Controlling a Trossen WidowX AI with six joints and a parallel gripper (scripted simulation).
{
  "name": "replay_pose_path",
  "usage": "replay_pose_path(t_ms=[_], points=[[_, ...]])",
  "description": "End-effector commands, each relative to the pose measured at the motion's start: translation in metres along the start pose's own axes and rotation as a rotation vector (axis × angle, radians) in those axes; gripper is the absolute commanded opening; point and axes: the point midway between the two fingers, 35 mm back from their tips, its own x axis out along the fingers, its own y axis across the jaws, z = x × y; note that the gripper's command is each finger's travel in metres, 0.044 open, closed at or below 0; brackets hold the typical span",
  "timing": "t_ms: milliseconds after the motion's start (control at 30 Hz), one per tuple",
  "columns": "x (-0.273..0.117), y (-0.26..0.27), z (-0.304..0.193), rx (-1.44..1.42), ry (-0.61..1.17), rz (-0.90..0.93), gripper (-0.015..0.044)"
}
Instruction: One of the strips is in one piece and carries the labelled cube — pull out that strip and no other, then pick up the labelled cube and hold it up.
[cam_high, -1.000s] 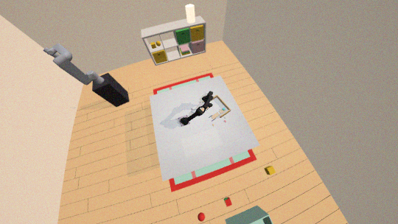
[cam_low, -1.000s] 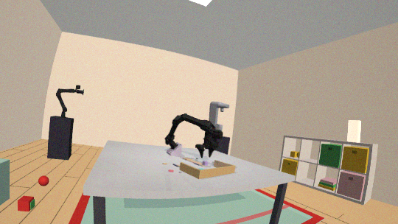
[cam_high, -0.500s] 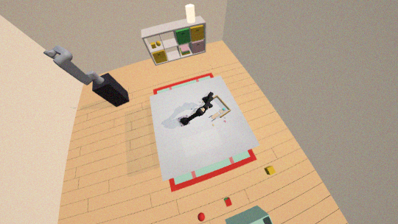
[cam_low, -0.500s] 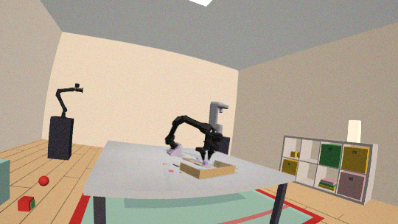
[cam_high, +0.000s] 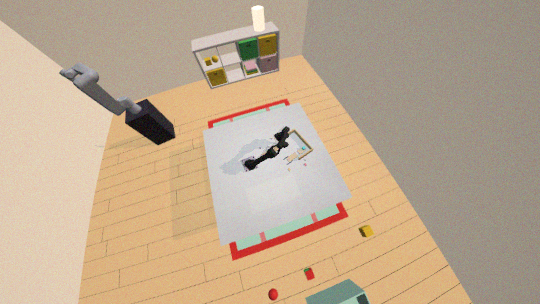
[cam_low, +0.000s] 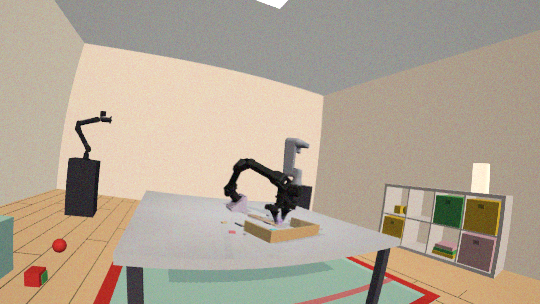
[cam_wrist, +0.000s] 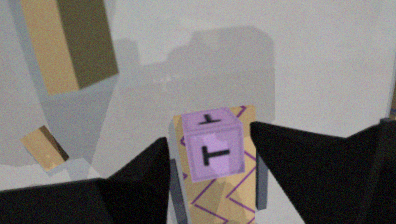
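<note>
Two black fingers of the gripper (cam_wrist: 212, 162) flank the purple cube (cam_wrist: 212, 147) marked T, half closed, seemingly not yet pinching. Cube sits on the zigzag strip (cam_wrist: 222, 192), apparently drawn out. Grasp and lift remain. Beyond the cube: wooden tray wall (cam_wrist: 70, 42).
</note>
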Motion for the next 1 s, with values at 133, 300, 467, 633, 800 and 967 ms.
replay_pose_path(t_ms=[133,300,467,633,800,967], points=[[0.008,0.0,-0.003,-0.009,0.006,-0.005,0.025],[0.006,0.0,-0.001,0.0,0.003,-0.001,0.0171],[0.006,0.0,-0.001,0.0,0.003,-0.001,0.0118],[0.006,0.0,-0.001,0.0,0.003,-0.001,0.0046],[-0.004,0.0,-0.013,-0.003,0.003,0.0,0.0],[-0.018,0.0,-0.031,-0.006,0.005,-0.001,0.0]])
